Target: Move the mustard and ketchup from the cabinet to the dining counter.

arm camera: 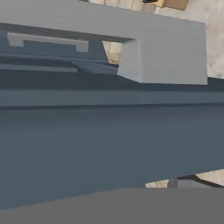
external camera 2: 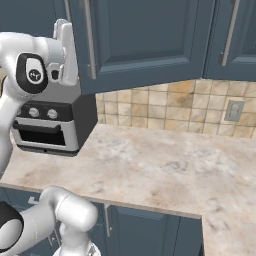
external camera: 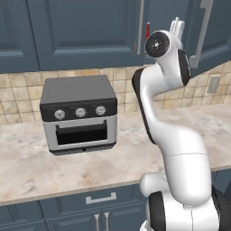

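The claw (external camera: 177,25) is raised high against the cabinet (external camera: 85,31), its fingers spread with nothing between them, close to a long silver bar handle (arm camera: 170,48) on a dark blue-grey panelled door. A sliver of red, perhaps the ketchup (external camera: 148,30), shows at the door's edge just beside the claw; the mustard cannot be made out. Below lies a beige marble-look worktop (external camera 2: 160,165) with a tiled wall behind. A toaster oven (external camera: 79,115) stands to the left, with bare worktop to its right.

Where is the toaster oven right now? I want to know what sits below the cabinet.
In the left base view the toaster oven stands on the marble counter against the tiled backsplash, left of the arm, under the cabinet.
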Robot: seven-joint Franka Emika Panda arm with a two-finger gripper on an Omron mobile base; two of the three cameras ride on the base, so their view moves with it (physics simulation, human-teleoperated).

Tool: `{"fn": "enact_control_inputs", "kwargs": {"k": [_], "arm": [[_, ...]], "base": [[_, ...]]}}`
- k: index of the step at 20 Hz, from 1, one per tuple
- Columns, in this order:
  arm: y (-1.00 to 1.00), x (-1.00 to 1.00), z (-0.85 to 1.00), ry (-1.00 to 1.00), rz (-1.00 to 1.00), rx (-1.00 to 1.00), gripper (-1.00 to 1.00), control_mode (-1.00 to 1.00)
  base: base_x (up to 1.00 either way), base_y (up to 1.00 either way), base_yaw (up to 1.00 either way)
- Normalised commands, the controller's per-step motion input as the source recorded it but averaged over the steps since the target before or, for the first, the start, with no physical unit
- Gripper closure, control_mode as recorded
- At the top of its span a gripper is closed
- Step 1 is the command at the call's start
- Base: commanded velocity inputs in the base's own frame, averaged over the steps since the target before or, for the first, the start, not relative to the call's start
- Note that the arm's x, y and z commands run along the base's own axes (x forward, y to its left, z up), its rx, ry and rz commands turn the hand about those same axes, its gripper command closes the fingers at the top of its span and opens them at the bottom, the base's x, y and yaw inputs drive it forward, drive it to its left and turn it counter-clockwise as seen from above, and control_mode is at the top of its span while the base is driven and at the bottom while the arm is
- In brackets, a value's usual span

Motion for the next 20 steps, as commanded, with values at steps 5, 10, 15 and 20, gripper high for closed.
{"fn": "enact_control_inputs", "kwargs": {"k": [5, 10, 15, 20], "arm": [[-0.24, -0.69, 0.00, -0.03, -0.21, 0.07, -1.00, -1.00], [-0.33, -0.73, 0.00, -0.02, -0.21, 0.06, -1.00, -1.00], [-0.43, -0.70, 0.00, -0.01, -0.16, 0.08, -1.00, -1.00], [-0.54, -0.70, 0.00, -0.01, -0.08, 0.10, -1.00, -1.00]], "base": [[0.00, 0.00, 0.00], [0.00, 0.00, 0.00], [0.00, 0.00, 0.00], [0.00, 0.00, 0.00]]}}
